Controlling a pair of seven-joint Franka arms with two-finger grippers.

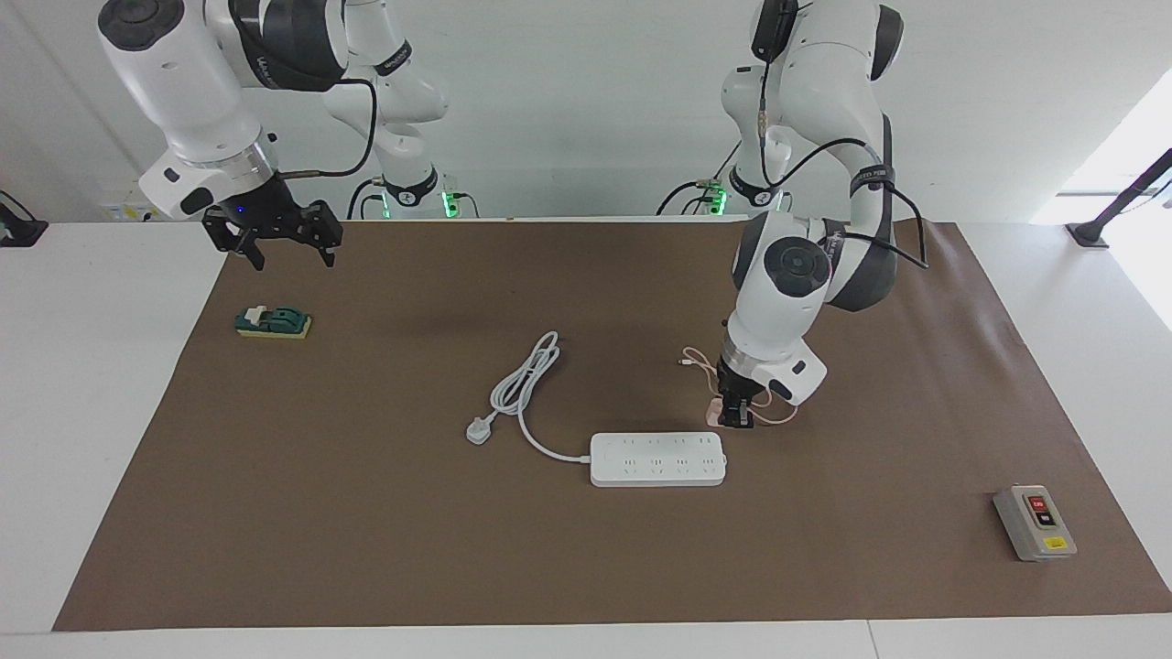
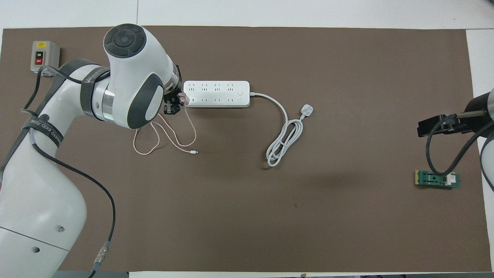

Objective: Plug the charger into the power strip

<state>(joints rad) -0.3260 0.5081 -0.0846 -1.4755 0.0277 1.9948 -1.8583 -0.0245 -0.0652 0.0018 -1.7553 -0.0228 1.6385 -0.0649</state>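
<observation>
The power strip [image 1: 657, 459] [image 2: 216, 94], a long white bar of sockets, lies flat mid-mat, its thick white cord [image 1: 525, 380] coiled toward the right arm's end. My left gripper [image 1: 737, 419] [image 2: 177, 102] points down, shut on the charger [image 1: 712, 416] [image 2: 185, 99], a small pale pink cube. It hangs low over the mat right at the strip's end toward the left arm. The charger's thin pink cable [image 2: 166, 135] trails in loops on the mat, partly hidden by the wrist. My right gripper [image 1: 291, 254] [image 2: 435, 126] waits open and empty, raised above the mat's right-arm end.
A grey box with red and black buttons [image 1: 1035, 523] [image 2: 44, 56] sits at the mat's corner at the left arm's end, farthest from the robots. A small green block [image 1: 273, 321] [image 2: 437, 178] lies below the right gripper. The strip's white plug [image 2: 307, 111] rests beside its cord.
</observation>
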